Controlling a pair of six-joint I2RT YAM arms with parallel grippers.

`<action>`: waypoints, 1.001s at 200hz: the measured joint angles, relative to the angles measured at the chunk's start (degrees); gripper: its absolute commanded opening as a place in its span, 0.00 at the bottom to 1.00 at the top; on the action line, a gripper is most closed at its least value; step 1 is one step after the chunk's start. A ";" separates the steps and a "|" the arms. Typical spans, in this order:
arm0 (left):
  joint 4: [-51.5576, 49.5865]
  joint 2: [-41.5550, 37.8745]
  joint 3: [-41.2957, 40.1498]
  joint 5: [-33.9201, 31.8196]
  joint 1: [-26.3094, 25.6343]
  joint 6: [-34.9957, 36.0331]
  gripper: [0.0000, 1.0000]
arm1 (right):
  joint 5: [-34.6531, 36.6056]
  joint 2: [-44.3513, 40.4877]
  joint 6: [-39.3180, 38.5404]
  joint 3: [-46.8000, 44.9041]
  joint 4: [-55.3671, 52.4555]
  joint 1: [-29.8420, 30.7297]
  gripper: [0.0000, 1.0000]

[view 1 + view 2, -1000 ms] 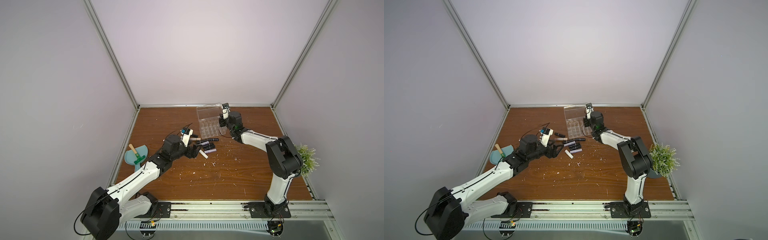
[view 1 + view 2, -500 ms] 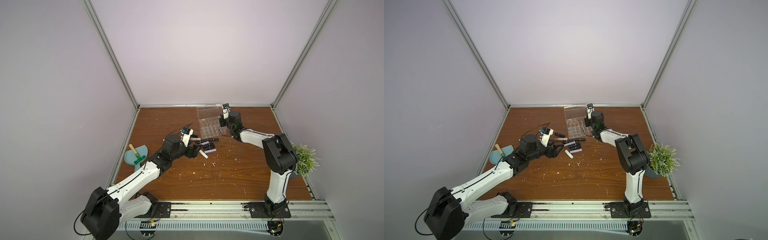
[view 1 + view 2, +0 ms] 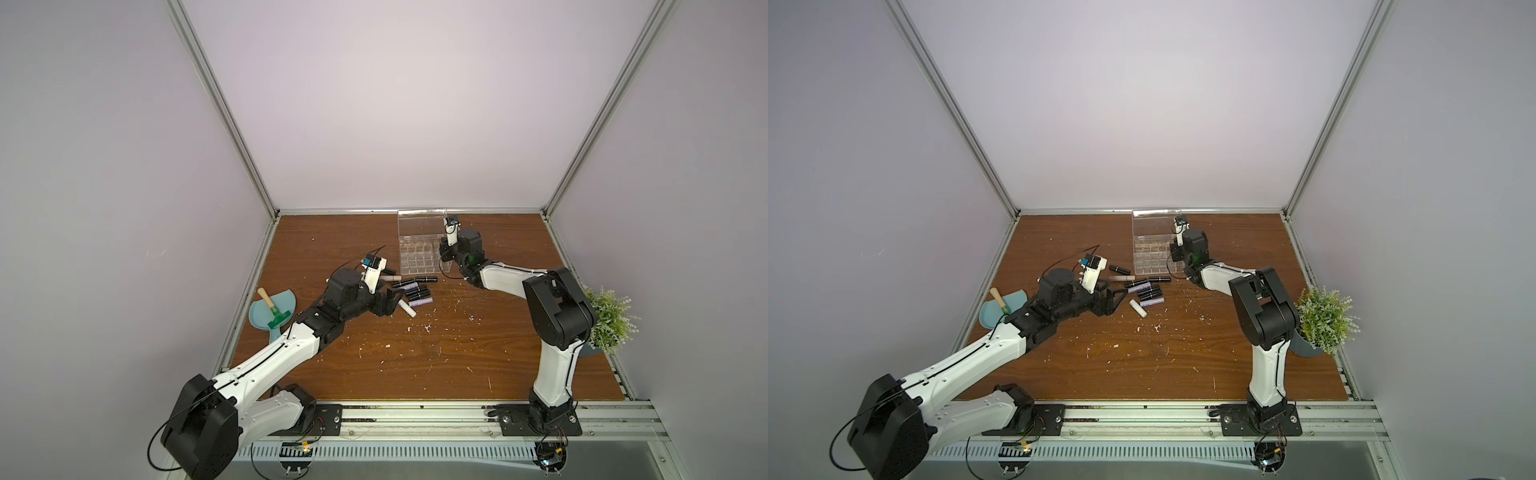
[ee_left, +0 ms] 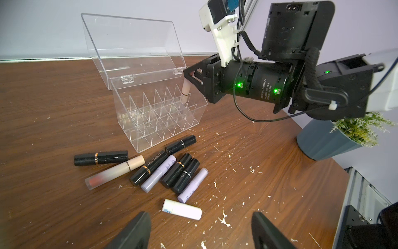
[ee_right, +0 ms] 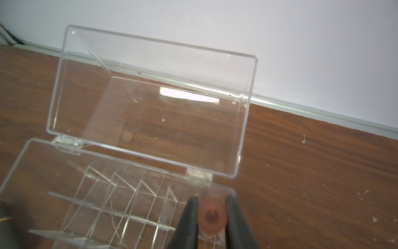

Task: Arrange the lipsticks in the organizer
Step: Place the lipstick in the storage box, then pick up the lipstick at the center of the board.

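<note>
The organizer is a clear box with its lid raised, standing at the back of the table. My right gripper is shut on a peach-pink lipstick. It holds the tube upright, lower end inside the back corner compartment nearest this arm. Several loose lipsticks, black, lilac and peach, lie in front of the organizer. A white lipstick lies nearest my left gripper, which hovers open just short of it.
A teal dustpan with a brush lies at the table's left edge. A potted plant stands at the right edge behind the right arm. White flecks litter the wooden table. Walls enclose three sides.
The right arm's elbow has shifted slightly leftward, while its gripper stays at the organizer's corner with the lipstick. The left arm has not moved.
</note>
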 measured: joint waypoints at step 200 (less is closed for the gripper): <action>-10.45 11.23 2.75 -6.49 -0.04 -3.69 0.68 | -13.53 -32.48 4.68 -17.86 -14.01 2.89 0.64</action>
